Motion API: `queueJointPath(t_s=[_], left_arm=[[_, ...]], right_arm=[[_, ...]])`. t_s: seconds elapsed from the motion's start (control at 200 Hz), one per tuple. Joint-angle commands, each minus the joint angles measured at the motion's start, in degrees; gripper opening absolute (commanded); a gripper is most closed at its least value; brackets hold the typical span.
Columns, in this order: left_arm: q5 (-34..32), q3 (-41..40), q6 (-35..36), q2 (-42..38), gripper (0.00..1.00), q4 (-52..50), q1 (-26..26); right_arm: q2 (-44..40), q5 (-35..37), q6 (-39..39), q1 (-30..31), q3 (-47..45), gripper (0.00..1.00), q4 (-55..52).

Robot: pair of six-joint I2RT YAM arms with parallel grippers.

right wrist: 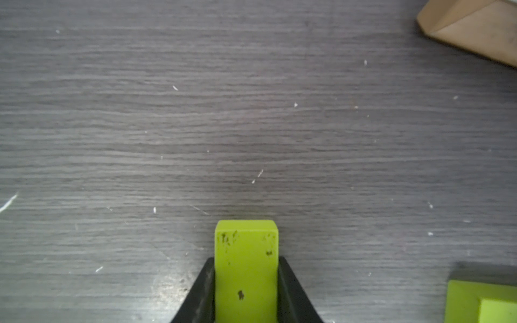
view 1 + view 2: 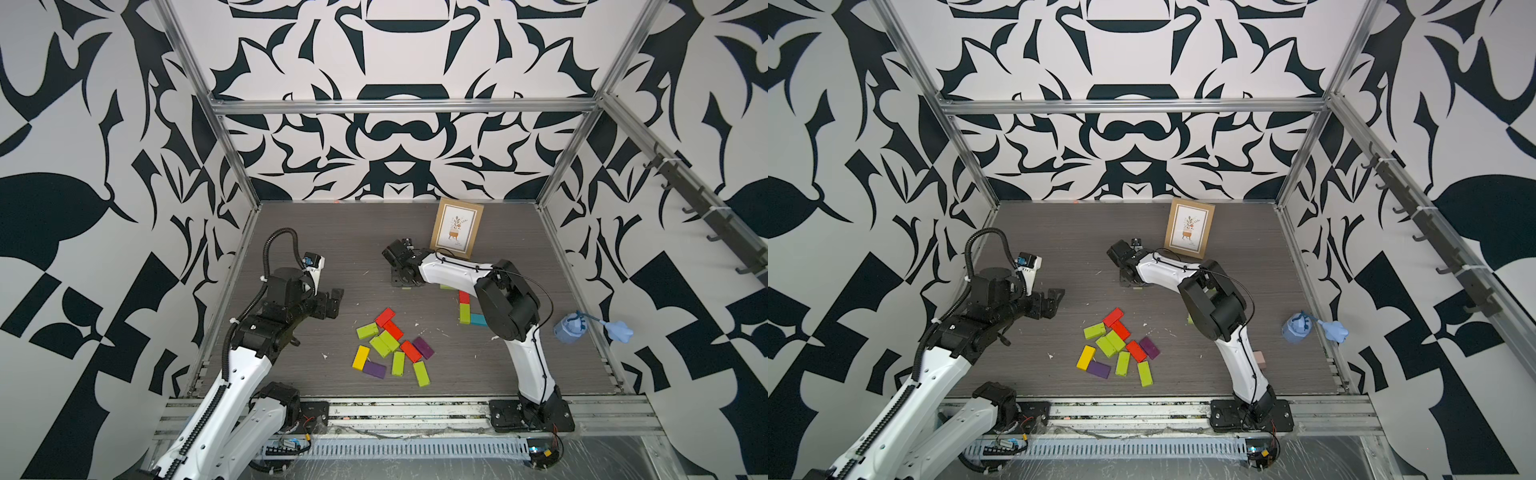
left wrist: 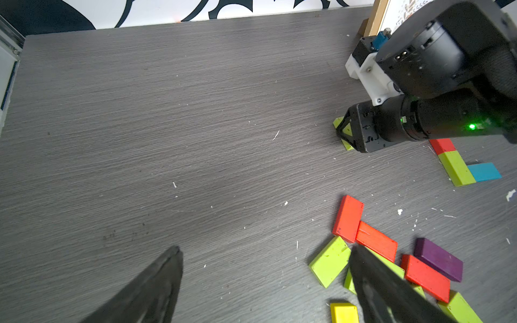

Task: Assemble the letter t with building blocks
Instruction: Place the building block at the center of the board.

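My right end effector [image 1: 246, 260] is clamped narrow on a lime block [image 1: 246, 243], low over the bench [image 1: 251, 125], in the right wrist view. In the left wrist view my left end effector [image 3: 265, 249] stands wide and empty; a red block [image 3: 442, 145], a second lime block [image 3: 456, 169] and a teal block [image 3: 484, 172] touch in a started stem. In both top views the loose pile [image 2: 390, 345] lies apart from it, so I judge the letter unfinished.

A wooden picture frame [image 2: 456, 228] stands near the back of the grey wood-look bench [image 2: 332, 241]. A light blue plastic thing [image 2: 567, 328] sits at its right edge. A small pale pink block [image 2: 1259, 360] lies near it.
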Motion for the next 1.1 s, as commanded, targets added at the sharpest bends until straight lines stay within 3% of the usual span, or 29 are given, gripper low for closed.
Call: queueJointPath(t_s=[0.0,0.435,0.81,1.095], left_arm=[[0.7,-0.1,-0.6,-0.4,0.97,0.3,-0.1],[1.4,0.0,-0.6,0.5,0.97,0.2,-0.1],[3.6,2.4,2.0,2.5,0.97,-2.3,-0.1],[11.2,7.5,11.2,7.1,0.97,-6.9,-0.1]], right_arm=[[0.4,-0.1,1.3,-0.2,1.7,0.37,-0.5],[-1.4,-2.7,-3.8,-0.2,2.7,0.69,-2.2],[-13.4,-4.6,-11.6,-0.2,-2.4,0.75,-1.6],[-28.4,-4.7,-14.7,0.0,-16.7,0.76,3.2]])
